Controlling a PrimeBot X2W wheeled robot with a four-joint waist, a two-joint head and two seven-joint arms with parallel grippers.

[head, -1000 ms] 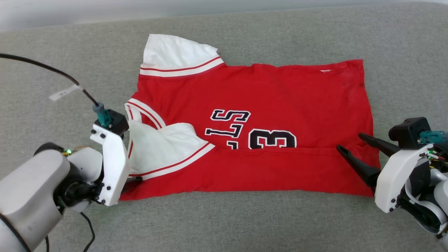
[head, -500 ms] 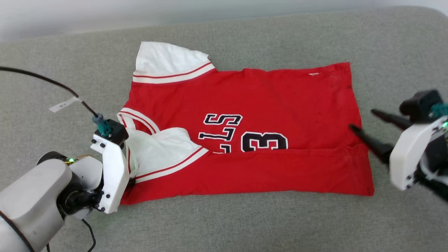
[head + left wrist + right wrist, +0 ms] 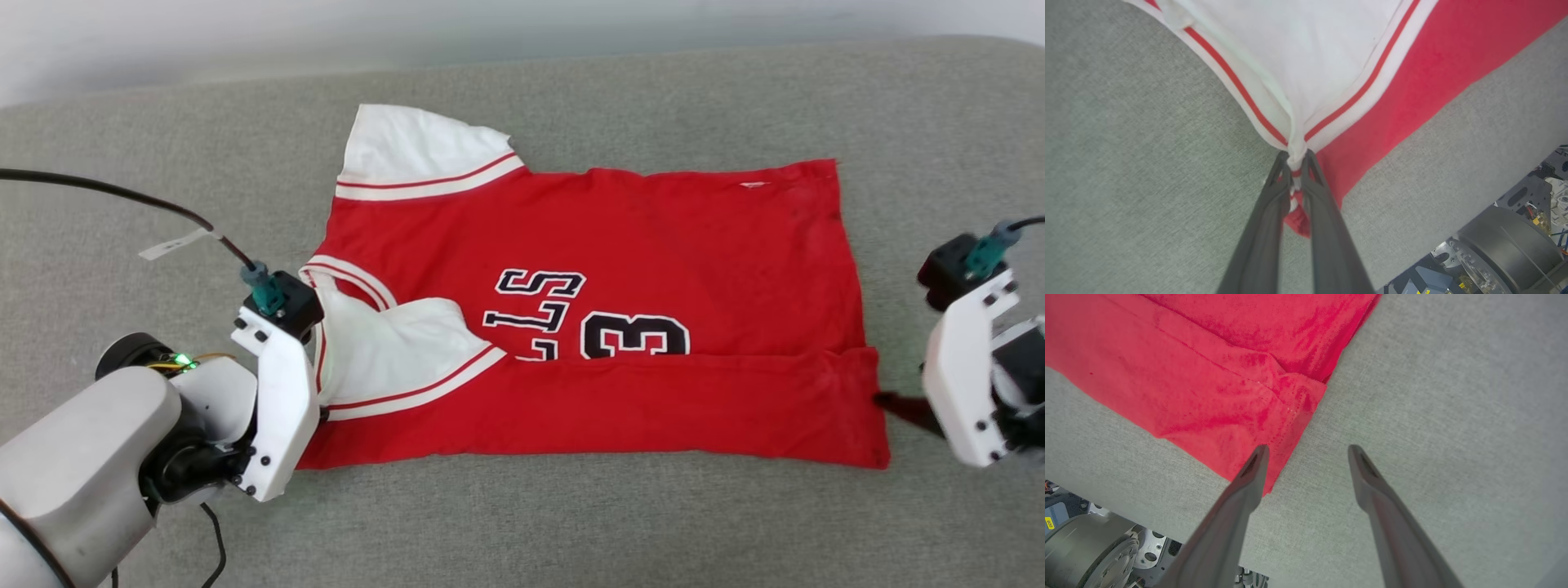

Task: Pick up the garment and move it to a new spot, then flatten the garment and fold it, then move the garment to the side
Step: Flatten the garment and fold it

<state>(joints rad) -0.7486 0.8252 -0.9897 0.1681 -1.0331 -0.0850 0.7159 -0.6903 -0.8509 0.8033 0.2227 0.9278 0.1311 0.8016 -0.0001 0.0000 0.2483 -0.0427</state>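
Garment [image 3: 653,237] spread flat; left pincer [image 3: 1296,157] clamped on its corner; right pincer [image 3: 1307,449] wide.

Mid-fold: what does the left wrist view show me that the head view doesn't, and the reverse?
Left wrist view: the left gripper shut on the garment at a striped trim corner, with cloth bunched in its grip. Head view: the whole garment spread flat, its near edge folded up over the letters and number, and the right gripper by its near right corner. Both: red cloth, white inside, grey surface.
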